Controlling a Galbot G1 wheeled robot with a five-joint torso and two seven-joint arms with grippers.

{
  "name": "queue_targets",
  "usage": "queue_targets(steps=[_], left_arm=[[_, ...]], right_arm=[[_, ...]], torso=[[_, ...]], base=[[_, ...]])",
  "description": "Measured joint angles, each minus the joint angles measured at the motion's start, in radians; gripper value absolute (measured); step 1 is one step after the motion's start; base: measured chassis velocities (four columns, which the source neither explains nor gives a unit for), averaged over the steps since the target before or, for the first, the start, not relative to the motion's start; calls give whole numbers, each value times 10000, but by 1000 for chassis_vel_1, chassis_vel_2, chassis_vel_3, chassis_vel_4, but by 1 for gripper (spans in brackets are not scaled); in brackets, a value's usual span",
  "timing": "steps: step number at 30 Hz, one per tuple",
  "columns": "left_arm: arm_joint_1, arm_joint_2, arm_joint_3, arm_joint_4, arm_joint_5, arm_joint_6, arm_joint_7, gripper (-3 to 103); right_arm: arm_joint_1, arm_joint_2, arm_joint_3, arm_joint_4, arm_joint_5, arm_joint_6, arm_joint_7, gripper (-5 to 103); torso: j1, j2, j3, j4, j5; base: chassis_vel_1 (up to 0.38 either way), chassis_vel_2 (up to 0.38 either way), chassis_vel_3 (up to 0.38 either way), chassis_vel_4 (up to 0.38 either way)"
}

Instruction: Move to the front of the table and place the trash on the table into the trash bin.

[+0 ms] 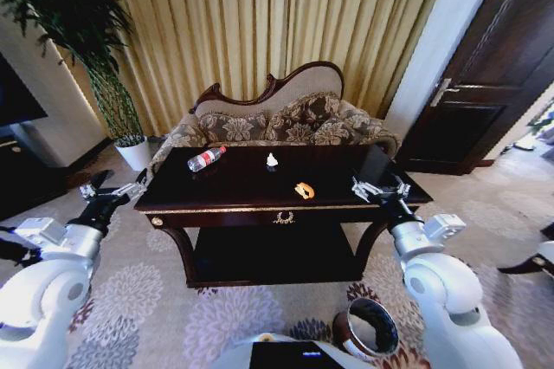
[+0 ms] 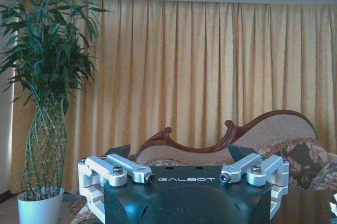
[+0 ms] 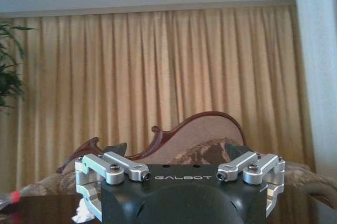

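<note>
The dark glossy table (image 1: 234, 187) with gold trim stands right in front of me. On it lie the trash: a clear bottle (image 1: 206, 158) with a red label at the back left, a white crumpled paper (image 1: 272, 160) at the back middle, and an orange-yellow scrap (image 1: 304, 190) near the front. The reddish-brown trash bin (image 1: 367, 327) sits on the carpet by my right side. My left gripper (image 1: 112, 189) hovers open off the table's left end. Over the table's right front corner, my right gripper (image 1: 381, 185) is open and holds nothing. The right wrist view catches the paper (image 3: 81, 211) and the bottle's red cap (image 3: 12, 196).
A carved floral sofa (image 1: 286, 122) stands close behind the table, with gold curtains (image 1: 277, 22) behind it. A tall plant in a white pot (image 1: 134, 152) is at the left. A dark door (image 1: 485, 83) is at the right. Patterned carpet (image 1: 147, 300) lies open around the table's front.
</note>
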Motion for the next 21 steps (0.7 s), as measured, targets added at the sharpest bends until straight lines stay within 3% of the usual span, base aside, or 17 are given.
queue_targets(steps=[7, 11, 21], left_arm=[[23, -83, 30, 6, 0, -1, -2, 100], [208, -107, -21, -140, 1, -1, -7, 100], [631, -541, 31, -516, 340, 31, -16, 100]], right_arm=[[389, -284, -479, 43, 28, -760, -1, 100], [967, -551, -900, -286, 548, -1500, -1, 100], [1756, -882, -1130, -2477, 522, -1627, 0, 100]], torso=[[-6, 3, -3, 1, -1], [-7, 4, -3, 7, 0], [-4, 3, -2, 2, 3]], base=[[-15, 18, 16, -15], [0, 0, 0, 0], [0, 0, 0, 0]])
